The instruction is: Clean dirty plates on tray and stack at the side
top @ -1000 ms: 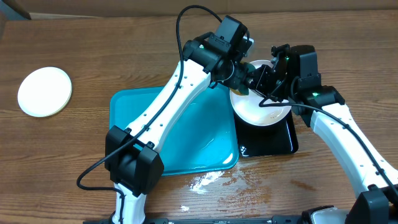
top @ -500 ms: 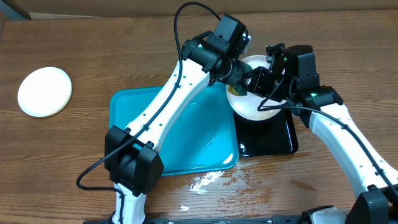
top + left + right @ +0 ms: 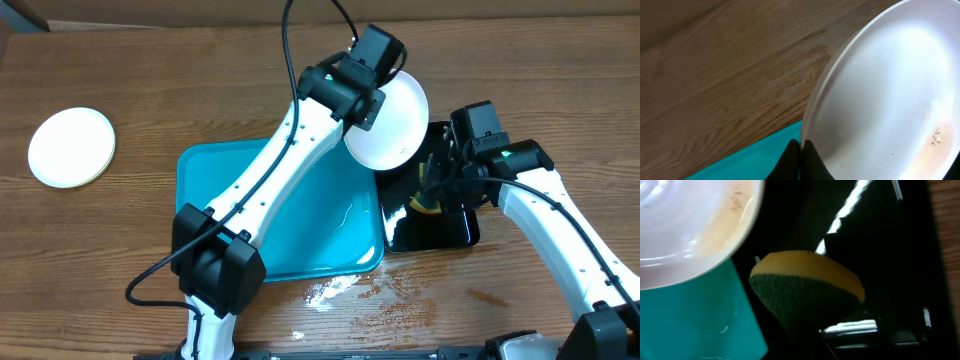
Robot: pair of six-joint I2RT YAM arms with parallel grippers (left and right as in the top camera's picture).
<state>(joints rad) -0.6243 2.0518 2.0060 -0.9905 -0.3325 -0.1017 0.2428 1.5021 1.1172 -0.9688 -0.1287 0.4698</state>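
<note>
We log the wooden counter (image 3: 140,80) first. A wide band of bare wood lies between the tray's left edge and the stack (image 3: 72,147) near the counter's left edge. The far strip behind the tray is also open.

The turquoise tray (image 3: 215,190) sits at centre, wet-sheened. The left arm (image 3: 270,170) crosses it diagonally, so only its left and near-right parts show. Its right rim runs just beside the black tray (image 3: 455,225); we cannot tell whether the rims touch. A wet patch (image 3: 335,290) spreads on the wood off the tray's near edge.

The black tray is glossy, and its right and near edges face open counter.

The stack is well apart from everything else — a white plate on top, with a pale yellow-green rim showing under its near edge.

One white plate (image 3: 392,125) is lifted and tilted above the tray's far right corner, overhanging the black tray's far left edge. Brown specks show on its face in the left wrist view.

The left end effector (image 3: 800,152) is clamped on that plate's rim, fingers pinched close.

The right end effector (image 3: 436,188) hangs over the black tray — closed on a yellow sponge (image 3: 805,292), green scouring face outward, just below the plate's lower edge and not touching it.
</note>
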